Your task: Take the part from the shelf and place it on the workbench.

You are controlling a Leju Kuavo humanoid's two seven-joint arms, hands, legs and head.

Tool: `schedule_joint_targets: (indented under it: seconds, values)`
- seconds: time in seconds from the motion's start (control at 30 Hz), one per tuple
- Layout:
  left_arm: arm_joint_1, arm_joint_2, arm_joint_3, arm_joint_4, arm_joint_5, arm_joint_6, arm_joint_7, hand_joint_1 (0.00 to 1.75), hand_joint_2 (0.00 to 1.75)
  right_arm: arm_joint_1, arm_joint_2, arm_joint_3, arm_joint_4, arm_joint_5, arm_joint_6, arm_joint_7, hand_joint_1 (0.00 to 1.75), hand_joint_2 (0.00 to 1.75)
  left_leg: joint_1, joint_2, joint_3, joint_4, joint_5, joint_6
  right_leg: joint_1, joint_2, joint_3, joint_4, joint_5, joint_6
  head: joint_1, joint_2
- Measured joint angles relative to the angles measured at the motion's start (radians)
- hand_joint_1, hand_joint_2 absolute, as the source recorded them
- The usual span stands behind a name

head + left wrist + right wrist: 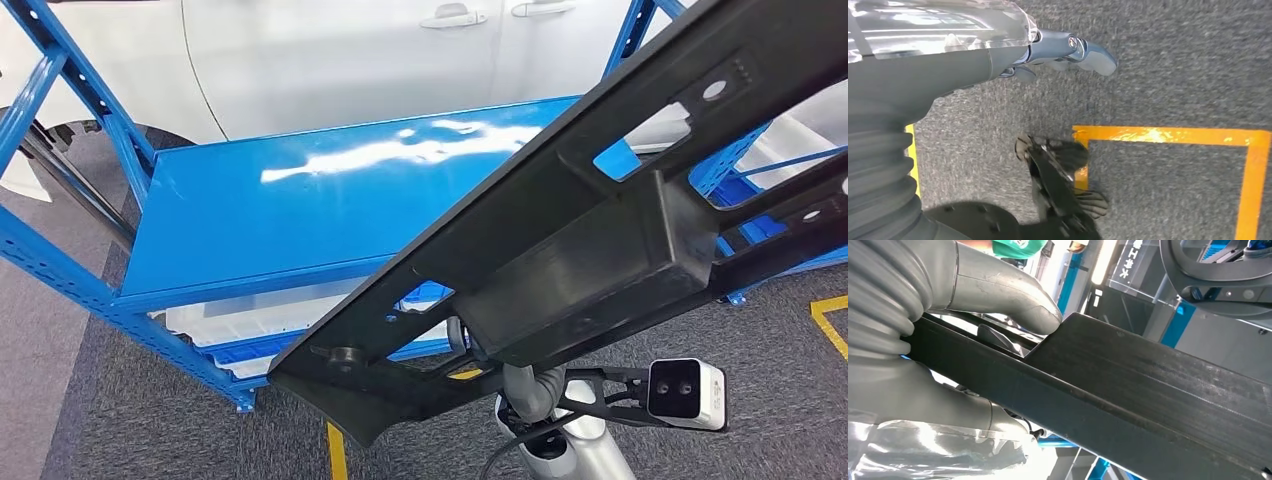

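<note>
A long black plastic part [590,240] stretches diagonally across the head view, from low near the middle up to the top right corner. It is a moulded panel with cut-out openings, round holes and a raised box-shaped section near its middle. It is lifted clear of the blue shelf [300,200], whose glossy top level lies behind and beneath it. A white car body [350,50] stands beyond the shelf. On a lower level of the shelf sits something pale [250,315] that is too hidden to make out.

In the right wrist view, the right hand [973,340] grips the part [1148,395]: its thick grey thumb presses on one face of the black edge while the palm and fingers wrap the other side, so the part is clamped between them.

The left wrist view shows the left hand [1063,52] above grey carpeted floor [1173,60], holding nothing. Its fingers [1095,56] reach out fairly straight, close together. A yellow tape line [1168,135] marks a corner on the floor.
</note>
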Motion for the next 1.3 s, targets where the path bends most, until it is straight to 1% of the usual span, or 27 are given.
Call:
schedule_joint_targets:
  seconds: [0.07, 0.1, 0.13, 0.2, 0.23, 0.27, 0.33, 0.37, 0.4, 0.43, 0.47, 0.5, 0.57, 0.6, 0.67, 0.73, 0.77, 0.83, 0.87, 0.9, 0.93, 0.97, 1.03, 1.1, 1.2, 1.23, 1.3]
  values:
    - [-0.003, 0.0, 0.0, 0.0, -0.002, 0.0, 0.0, 0.0, 1.75, 0.005, 0.0, -0.008, 0.0, 0.0, 0.004, 0.0, 1.75, 1.75, -0.006, 0.0, 0.095, -0.14, -0.011, 0.01, 0.002, -0.001, -0.018, 0.008, 0.017, 0.008, 0.0, 0.0]
    - [-0.004, 0.0, 0.0, 0.0, -0.004, 0.0, 0.0, 0.0, 1.75, 0.007, 0.0, -0.013, 0.0, 0.002, 0.009, 0.0, 1.75, 1.75, -0.01, -0.001, 0.116, -0.178, -0.023, 0.014, 0.001, -0.002, -0.02, 0.008, 0.026, 0.014, 0.0, 0.0]
    - [-0.003, 0.0, 0.0, 0.0, -0.006, 0.0, 0.001, 0.0, 1.75, 0.009, 0.0, -0.018, 0.0, 0.004, 0.013, 0.0, 1.75, 1.75, -0.013, -0.001, 0.12, -0.195, -0.023, 0.018, 0.0, -0.003, -0.022, 0.006, 0.036, 0.02, 0.0, 0.0]
    - [-0.002, 0.0, 0.0, 0.0, -0.009, 0.0, 0.002, 0.0, 1.75, 0.015, 0.0, -0.031, 0.0, 0.012, 0.022, 0.0, 1.75, 1.75, -0.01, 0.002, 0.104, -0.198, 0.0, 0.03, -0.003, 0.0, -0.029, 0.008, 0.035, 0.033, 0.0, 0.0]
    - [-0.003, -0.001, 0.0, 0.0, -0.01, 0.0, 0.003, 0.0, 1.75, 0.018, 0.0, -0.038, 0.0, 0.016, 0.023, 0.0, 1.75, 1.75, -0.007, 0.005, 0.093, -0.201, 0.014, 0.037, -0.004, 0.002, -0.038, 0.025, 0.009, 0.04, 0.0, 0.0]
    - [-0.003, -0.001, 0.0, 0.0, -0.01, 0.0, 0.003, 0.0, 1.75, 0.022, 0.0, -0.046, -0.001, 0.018, 0.024, 0.0, 1.75, 1.75, -0.005, 0.007, 0.08, -0.203, 0.028, 0.042, -0.007, 0.004, -0.051, 0.061, -0.037, 0.047, 0.0, 0.0]
    - [-0.003, 0.0, 0.0, 0.0, -0.011, 0.0, 0.003, 0.0, 1.75, 0.031, 0.0, -0.062, -0.001, 0.019, 0.026, 0.0, 1.75, 1.75, -0.005, 0.009, 0.049, -0.202, 0.054, 0.046, -0.014, 0.005, -0.078, 0.182, -0.143, 0.06, 0.0, 0.0]
    - [-0.003, 0.0, 0.0, 0.0, -0.011, 0.0, 0.006, 0.0, 1.75, 0.036, -0.001, -0.071, -0.002, 0.019, 0.028, 0.0, 1.75, 1.75, -0.005, 0.009, 0.032, -0.2, 0.066, 0.045, -0.017, 0.005, -0.086, 0.243, -0.169, 0.066, 0.0, 0.0]
    - [-0.002, 0.0, 0.0, 0.0, -0.011, 0.001, 0.009, 0.0, 1.75, 0.041, -0.002, -0.08, -0.002, 0.019, 0.032, 0.0, 1.75, 1.75, -0.005, 0.009, 0.014, -0.196, 0.078, 0.042, -0.021, 0.005, -0.082, 0.284, -0.168, 0.07, 0.0, 0.0]
    - [-0.002, 0.001, 0.0, 0.0, -0.01, 0.003, 0.014, 0.0, 1.75, 0.045, -0.003, -0.09, -0.001, 0.019, 0.036, 0.0, 1.75, 1.75, -0.004, 0.01, -0.005, -0.191, 0.089, 0.04, -0.024, 0.005, -0.064, 0.292, -0.147, 0.073, 0.0, 0.0]
    - [-0.001, 0.001, 0.0, 0.0, -0.01, 0.004, 0.019, 0.0, 1.75, 0.047, -0.005, -0.1, -0.001, 0.019, 0.04, 0.0, 1.75, 1.75, -0.004, 0.01, -0.023, -0.185, 0.099, 0.037, -0.027, 0.005, -0.027, 0.262, -0.119, 0.075, 0.0, 0.0]
    - [-0.001, 0.003, 0.0, 0.0, -0.009, 0.006, 0.023, 0.0, 1.75, 0.048, -0.006, -0.11, -0.001, 0.02, 0.043, 0.0, 1.75, 1.75, -0.003, 0.01, -0.039, -0.179, 0.107, 0.033, -0.029, 0.005, 0.026, 0.2, -0.104, 0.074, 0.0, 0.0]
    - [-0.001, 0.008, 0.0, 0.0, -0.009, 0.009, 0.029, 0.0, 1.75, 0.049, -0.007, -0.128, -0.002, 0.025, 0.047, 0.0, 1.75, 1.75, -0.005, 0.008, -0.06, -0.169, 0.123, 0.022, -0.027, 0.006, 0.128, 0.057, -0.12, 0.064, 0.0, 0.0]
    - [0.0, 0.012, 0.001, 0.0, -0.009, 0.01, 0.032, 0.0, 1.75, 0.05, -0.008, -0.136, -0.002, 0.028, 0.047, 0.0, 1.75, 1.75, -0.005, 0.008, -0.065, -0.168, 0.13, 0.016, -0.023, 0.006, 0.154, 0.012, -0.135, 0.055, 0.0, 0.0]
    - [0.001, 0.018, 0.003, 0.0, -0.006, 0.019, 0.046, 0.0, 1.75, 0.055, -0.009, -0.148, -0.004, 0.033, 0.046, 0.0, 1.75, 1.75, -0.003, 0.008, -0.068, -0.174, 0.144, 0.001, -0.018, 0.007, 0.155, -0.01, -0.134, 0.034, 0.0, 0.0]
    - [0.003, 0.025, 0.011, 0.0, 0.004, 0.034, 0.07, 0.0, 1.75, 0.058, -0.01, -0.155, -0.007, 0.038, 0.041, 0.0, 1.75, 1.75, 0.001, 0.006, -0.078, -0.158, 0.123, -0.011, -0.019, 0.005, 0.144, -0.018, -0.115, 0.013, 0.0, 0.0]
    - [0.004, 0.029, 0.017, 0.0, 0.009, 0.043, 0.085, 0.0, 1.75, 0.06, -0.01, -0.157, -0.01, 0.041, 0.037, 0.0, 1.75, 1.75, 0.003, 0.006, -0.09, -0.124, 0.087, -0.014, -0.02, 0.004, 0.137, -0.021, -0.103, 0.006, 0.0, 0.0]
    - [0.006, 0.038, 0.027, 0.0, 0.016, 0.058, 0.119, 0.0, 1.75, 0.06, -0.01, -0.159, -0.016, 0.046, 0.022, 0.0, 1.75, 1.75, 0.004, 0.005, -0.127, -0.005, -0.009, -0.02, -0.017, 0.003, 0.117, -0.021, -0.086, -0.002, 0.0, 0.0]
    - [0.006, 0.043, 0.032, 0.0, 0.019, 0.066, 0.137, 0.0, 1.75, 0.061, -0.01, -0.16, -0.018, 0.048, 0.013, 0.0, 1.75, 1.75, 0.004, 0.005, -0.143, 0.059, -0.04, -0.022, -0.015, 0.003, 0.106, -0.019, -0.078, -0.003, 0.0, 0.0]
    - [0.007, 0.049, 0.037, 0.0, 0.021, 0.074, 0.152, 0.0, 1.75, 0.062, -0.011, -0.162, -0.019, 0.048, 0.005, 0.0, 1.75, 1.75, 0.004, 0.005, -0.147, 0.099, -0.049, -0.023, -0.013, 0.003, 0.096, -0.018, -0.071, -0.003, 0.0, 0.0]
    - [0.008, 0.054, 0.041, -0.001, 0.022, 0.081, 0.167, 0.0, 1.75, 0.063, -0.013, -0.164, -0.021, 0.048, -0.001, 0.0, 1.75, 1.75, 0.004, 0.005, -0.133, 0.105, -0.038, -0.023, -0.011, 0.003, 0.085, -0.015, -0.065, -0.002, 0.0, 0.0]
    - [0.009, 0.058, 0.045, -0.001, 0.023, 0.088, 0.177, 0.0, 1.75, 0.064, -0.015, -0.168, -0.024, 0.048, -0.005, 0.0, 1.75, 1.75, 0.004, 0.005, -0.099, 0.071, -0.015, -0.02, -0.01, 0.003, 0.077, -0.012, -0.06, 0.0, 0.0, 0.0]
    - [0.009, 0.066, 0.05, -0.002, 0.023, 0.098, 0.19, 0.0, 1.75, 0.064, -0.021, -0.177, -0.03, 0.048, -0.005, 0.0, 1.75, 1.75, 0.002, 0.005, 0.005, -0.071, 0.019, -0.012, -0.008, 0.002, 0.064, -0.004, -0.055, 0.005, 0.0, 0.0]
    - [0.009, 0.071, 0.054, -0.003, 0.023, 0.105, 0.194, 0.0, 1.75, 0.064, -0.026, -0.186, -0.034, 0.046, -0.002, 0.0, 1.75, 1.75, -0.003, 0.004, 0.066, -0.169, 0.021, -0.001, -0.006, 0.001, 0.058, 0.001, -0.049, 0.013, 0.0, 0.0]
    - [0.012, 0.073, 0.063, -0.003, 0.023, 0.112, 0.195, 0.0, 1.75, 0.066, -0.033, -0.201, -0.035, 0.04, 0.008, 0.0, 1.75, 1.75, -0.004, 0.005, 0.067, -0.192, 0.025, 0.015, -0.007, 0.001, 0.053, 0.004, -0.041, 0.032, 0.0, 0.0]
    - [0.012, 0.073, 0.065, -0.003, 0.024, 0.113, 0.193, 0.0, 1.75, 0.067, -0.034, -0.207, -0.035, 0.04, 0.013, 0.0, 1.75, 1.75, -0.001, 0.006, 0.066, -0.196, 0.031, 0.021, -0.007, 0.002, 0.047, 0.015, -0.05, 0.039, 0.0, 0.0]
    - [0.013, 0.07, 0.068, -0.003, 0.024, 0.114, 0.186, 0.0, 1.75, 0.069, -0.035, -0.22, -0.034, 0.051, 0.027, 0.0, 1.75, 1.75, 0.003, 0.009, 0.06, -0.202, 0.042, 0.031, -0.011, 0.004, 0.009, 0.098, -0.105, 0.05, 0.0, 0.0]
